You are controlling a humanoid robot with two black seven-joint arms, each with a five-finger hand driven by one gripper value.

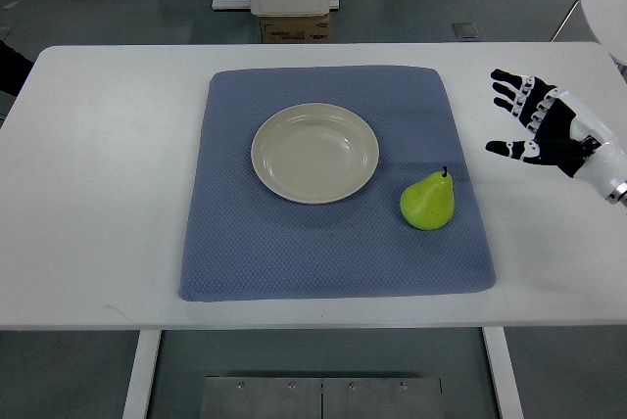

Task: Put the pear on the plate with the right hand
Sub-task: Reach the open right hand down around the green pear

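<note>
Green pear (427, 203) lies just right of the cream plate (314, 153).

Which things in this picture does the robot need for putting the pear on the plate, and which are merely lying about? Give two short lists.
Needed for the job:
- green-yellow pear, lying on the mat
- round cream plate, empty
- right black-and-white robot hand, open, holding nothing

Merely there:
- blue-grey fabric mat
- white table
- brown cardboard box beyond the table

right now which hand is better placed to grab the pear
Right. The right hand hovers open over the table's right side, with only bare table and mat edge between it and the pear, which lies right of the plate. No left hand is in view.
</note>
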